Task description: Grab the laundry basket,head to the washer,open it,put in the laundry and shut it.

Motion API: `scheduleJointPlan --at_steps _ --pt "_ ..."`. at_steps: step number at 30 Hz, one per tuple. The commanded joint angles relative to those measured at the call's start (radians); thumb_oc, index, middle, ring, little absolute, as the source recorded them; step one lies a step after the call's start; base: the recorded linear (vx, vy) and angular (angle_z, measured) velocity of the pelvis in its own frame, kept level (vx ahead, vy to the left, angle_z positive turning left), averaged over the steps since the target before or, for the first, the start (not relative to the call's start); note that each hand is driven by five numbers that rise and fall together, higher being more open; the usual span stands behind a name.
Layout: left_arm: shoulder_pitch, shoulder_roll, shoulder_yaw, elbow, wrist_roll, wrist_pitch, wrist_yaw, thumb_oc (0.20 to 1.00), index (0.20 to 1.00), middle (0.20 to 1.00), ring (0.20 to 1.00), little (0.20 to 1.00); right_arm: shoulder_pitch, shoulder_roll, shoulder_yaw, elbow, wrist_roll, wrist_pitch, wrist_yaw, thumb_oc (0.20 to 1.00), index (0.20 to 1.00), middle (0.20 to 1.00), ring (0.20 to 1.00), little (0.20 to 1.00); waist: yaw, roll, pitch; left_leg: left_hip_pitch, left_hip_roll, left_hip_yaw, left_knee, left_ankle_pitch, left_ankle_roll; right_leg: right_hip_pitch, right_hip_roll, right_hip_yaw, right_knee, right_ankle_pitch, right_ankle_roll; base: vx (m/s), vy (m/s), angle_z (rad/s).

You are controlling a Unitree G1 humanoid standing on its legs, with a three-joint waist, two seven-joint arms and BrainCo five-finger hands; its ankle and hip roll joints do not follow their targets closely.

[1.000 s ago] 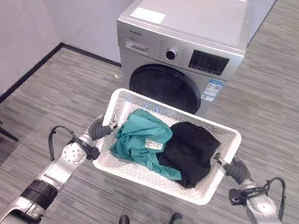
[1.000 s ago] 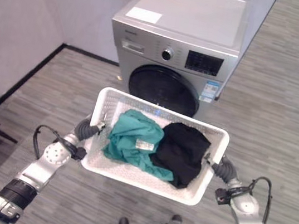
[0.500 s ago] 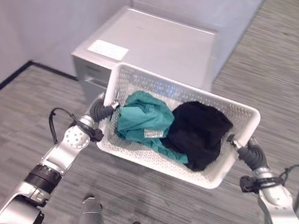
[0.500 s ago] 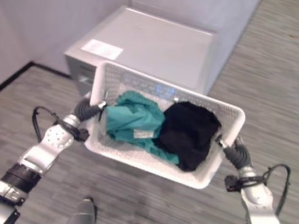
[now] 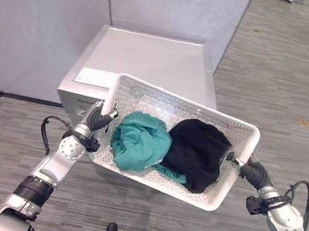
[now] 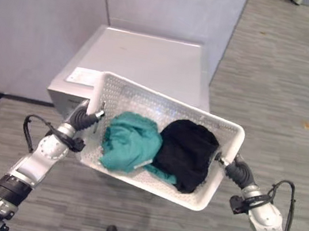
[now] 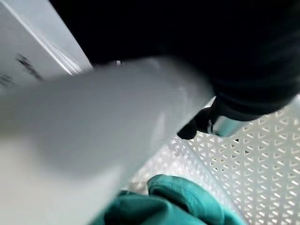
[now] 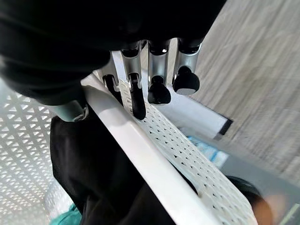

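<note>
Basket: white perforated laundry basket [image 5: 231, 188] sits at centre frame, clear of the floor, tilted, its far rim overlapping the front edge of the washer.
Contents: teal garment [image 5: 139, 142] in the basket's left half, black garment [image 5: 198, 151] in the right half, the two touching.
Left hand: left hand [image 5: 103, 118] at the basket's left end rim, centre-left of the frame. Left wrist view shows one dark-tipped digit [image 7: 199, 123] against the mesh wall; the curl of the remaining fingers cannot be told.
Right hand: right hand [image 6: 234, 167] at the basket's right end rim, lower right of the frame. Right wrist view shows its fingers [image 8: 158, 84] curled over the outer side of the rim and the thumb on the inner side, pinching the rim.
Washer: silver washer [image 5: 151, 62] in the upper centre, directly behind the basket, top panel visible, standing against a grey wall [image 5: 42, 11].
Floor: grey striped flooring [image 5: 276, 81] on the right and lower parts of the frame.
</note>
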Motion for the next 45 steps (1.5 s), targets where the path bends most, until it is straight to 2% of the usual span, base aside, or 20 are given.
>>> scheduleJointPlan --at_steps 1,6,7,10,11,12,14,15,17,18,19,23,25,27,31,35,38,40,42,45 --pt "-0.109 0.057 0.083 0.075 -0.022 0.003 0.056 0.200 0.200 0.200 0.200 0.200 -0.152 -0.045 -0.079 -0.031 0.127 -0.134 -0.035 0.200 0.200 0.200 0.200 0.200 -0.014 -0.023 -0.072 0.094 0.114 -0.010 0.099 -0.060 -0.057 -0.088 -0.014 0.023 0.102 -0.026 0.037 0.01 -0.084 0.11" --pt "-0.227 0.072 0.004 0.097 -0.039 0.007 0.053 0.200 0.200 0.200 0.200 0.200 -0.276 -0.144 -0.029 0.093 0.192 -0.116 -0.053 0.200 0.200 0.200 0.200 0.200 -0.002 -0.037 -0.081 0.087 0.140 -0.021 0.077 -0.029 -0.070 -0.083 0.004 -0.001 0.085 -0.028 0.036 0.02 -0.057 0.27" --pt "-0.301 0.082 -0.031 0.129 -0.049 0.012 0.062 0.200 0.200 0.200 0.200 0.200 -0.357 -0.202 0.008 0.164 0.220 -0.112 -0.059 0.200 0.200 0.200 0.200 0.200 -0.002 -0.043 -0.080 0.083 0.149 -0.027 0.068 -0.021 -0.075 -0.083 0.010 -0.015 0.084 -0.029 0.036 0.02 -0.064 0.30" --pt "-0.391 0.109 -0.069 0.161 -0.078 0.018 0.065 0.200 0.200 0.200 0.200 0.200 -0.465 -0.270 0.068 0.231 0.237 -0.100 -0.069 0.200 0.200 0.200 0.200 0.200 0.007 -0.048 -0.074 0.062 0.152 -0.038 0.107 -0.033 -0.075 -0.078 0.012 -0.020 0.087 -0.042 0.034 0.01 -0.045 0.19" --pt "-0.458 0.129 -0.100 0.191 -0.093 0.018 0.073 0.200 0.200 0.200 0.200 0.200 -0.555 -0.291 0.126 0.268 0.247 -0.099 -0.072 0.200 0.200 0.200 0.200 0.200 0.018 -0.057 -0.045 0.001 0.118 -0.071 0.232 -0.039 -0.070 -0.079 0.003 -0.019 0.092 -0.038 0.028 -0.04 0.002 0.01" --pt "-0.503 0.134 -0.131 0.217 -0.109 0.018 0.080 0.200 0.200 0.200 0.200 0.200 -0.586 -0.300 0.151 0.281 0.252 -0.094 -0.074 0.200 0.200 0.200 0.200 0.200 0.023 -0.060 -0.028 -0.041 0.109 -0.071 0.265 -0.038 -0.067 -0.071 -0.010 -0.031 0.095 -0.042 0.029 -0.02 0.074 0.01" --pt "-0.550 0.123 -0.160 0.244 -0.121 0.017 0.081 0.200 0.200 0.200 0.200 0.200 -0.582 -0.322 0.141 0.284 0.246 -0.091 -0.082 0.200 0.200 0.200 0.200 0.200 0.020 -0.062 -0.023 -0.076 0.121 -0.051 0.219 -0.036 -0.068 -0.063 -0.044 -0.057 0.095 -0.048 0.044 0.04 0.202 0.38" --pt "-0.602 0.086 -0.203 0.285 -0.125 0.014 0.085 0.200 0.200 0.200 0.200 0.200 -0.553 -0.325 0.118 0.296 0.224 -0.092 -0.105 0.200 0.200 0.200 0.200 0.200 0.021 -0.063 -0.022 -0.159 0.116 -0.005 0.178 -0.011 -0.068 -0.042 -0.083 -0.103 0.087 -0.053 0.059 0.10 0.267 0.79" --pt "-0.638 0.069 -0.226 0.317 -0.128 0.014 0.087 0.200 0.200 0.200 0.200 0.200 -0.530 -0.315 0.099 0.309 0.196 -0.073 -0.105 0.200 0.200 0.200 0.200 0.200 0.021 -0.045 -0.044 -0.148 0.091 -0.001 0.139 -0.021 -0.064 -0.039 -0.102 -0.121 0.100 -0.062 0.080 0.24 0.389 1.27" --pt "-0.664 0.063 -0.278 0.345 -0.142 0.000 0.080 0.200 0.200 0.200 0.200 0.200 -0.547 -0.258 0.129 0.374 0.196 -0.072 -0.112 0.200 0.200 0.200 0.200 0.200 0.033 -0.024 -0.060 -0.106 0.011 -0.072 0.121 -0.061 -0.034 -0.036 -0.145 -0.101 0.190 -0.074 0.090 0.39 0.650 0.58" --pt "-0.660 0.070 -0.293 0.357 -0.159 0.005 0.073 0.200 0.200 0.200 0.200 0.200 -0.572 -0.218 0.166 0.413 0.186 -0.048 -0.105 0.200 0.200 0.200 0.200 0.200 0.030 -0.012 -0.063 -0.066 -0.017 -0.054 0.115 -0.082 0.005 -0.079 -0.179 -0.073 0.320 -0.016 0.108 0.38 0.677 -0.30" --pt "-0.658 0.091 -0.311 0.395 -0.185 0.013 0.066 0.200 0.200 0.200 0.200 0.200 -0.730 -0.156 0.298 0.561 0.184 -0.038 -0.108 0.200 0.200 0.200 0.200 0.200 0.045 0.016 -0.044 -0.001 -0.051 -0.035 0.096 -0.098 0.066 -0.191 -0.170 0.027 0.530 0.058 0.129 0.14 0.260 -0.52" --pt "-0.659 0.094 -0.316 0.405 -0.187 0.014 0.062 0.200 0.200 0.200 0.200 0.200 -0.763 -0.146 0.323 0.593 0.184 -0.033 -0.110 0.200 0.200 0.200 0.200 0.200 0.047 0.019 -0.045 0.016 -0.054 -0.027 0.088 -0.103 0.067 -0.193 -0.179 0.018 0.509 0.058 0.129 0.17 0.097 -0.40" --pt "-0.675 0.112 -0.330 0.439 -0.208 0.013 0.061 0.200 0.200 0.200 0.200 0.200 -0.880 -0.116 0.396 0.693 0.201 -0.017 -0.116 0.200 0.200 0.200 0.200 0.200 0.051 0.027 -0.064 0.048 -0.051 -0.012 0.057 -0.127 0.050 -0.207 -0.223 -0.039 0.287 0.066 0.139 0.25 -0.076 -0.35" --pt "-0.689 0.145 -0.328 0.464 -0.224 0.006 0.064 0.200 0.200 0.200 0.200 0.200 -0.978 -0.121 0.452 0.771 0.188 -0.012 -0.114 0.200 0.200 0.200 0.200 0.200 0.043 0.031 -0.061 0.094 -0.044 0.000 0.042 -0.157 0.035 -0.235 -0.244 -0.066 0.110 0.138 0.165 0.20 -0.088 -0.13" --pt "-0.786 0.155 -0.384 0.573 -0.226 -0.006 0.068 0.200 0.200 0.200 0.200 0.200 -1.148 -0.132 0.559 0.935 0.202 0.006 -0.094 0.200 0.200 0.200 0.200 0.200 0.021 0.014 -0.057 0.160 -0.050 -0.001 0.053 -0.215 0.026 -0.265 -0.225 -0.035 0.034 0.189 0.184 0.26 -0.093 0.05" --pt "-0.817 0.142 -0.405 0.596 -0.222 -0.007 0.069 0.200 0.200 0.200 0.200 0.200 -1.171 -0.153 0.580 0.937 0.204 0.008 -0.090 0.200 0.200 0.200 0.200 0.200 0.009 0.004 -0.056 0.161 -0.057 -0.015 0.091 -0.242 0.020 -0.259 -0.215 -0.005 0.051 0.179 0.175 0.22 -0.099 0.21" --pt "-0.840 0.118 -0.414 0.605 -0.229 -0.012 0.072 0.200 0.200 0.200 0.200 0.200 -1.156 -0.186 0.590 0.874 0.215 0.003 -0.091 0.200 0.200 0.200 0.200 0.200 -0.024 -0.010 -0.070 0.158 -0.030 -0.038 0.205 -0.268 -0.008 -0.245 -0.174 0.007 0.106 0.144 0.150 0.38 -0.194 0.70" --pt "-0.837 0.110 -0.412 0.602 -0.236 -0.010 0.066 0.200 0.200 0.200 0.200 0.200 -1.135 -0.190 0.583 0.844 0.214 -0.004 -0.091 0.200 0.200 0.200 0.200 0.200 -0.035 -0.010 -0.074 0.119 0.001 -0.052 0.362 -0.217 -0.036 -0.208 -0.136 -0.021 0.123 0.106 0.112 0.27 -0.185 0.84" --pt "-0.877 0.109 -0.435 0.617 -0.259 -0.006 0.060 0.200 0.200 0.200 0.200 0.200 -1.147 -0.199 0.606 0.840 0.210 -0.006 -0.092 0.200 0.200 0.200 0.200 0.200 -0.018 -0.036 -0.046 -0.018 -0.009 -0.102 0.594 -0.122 -0.043 -0.155 -0.103 -0.018 0.114 0.078 0.067 0.11 -0.142 0.27"
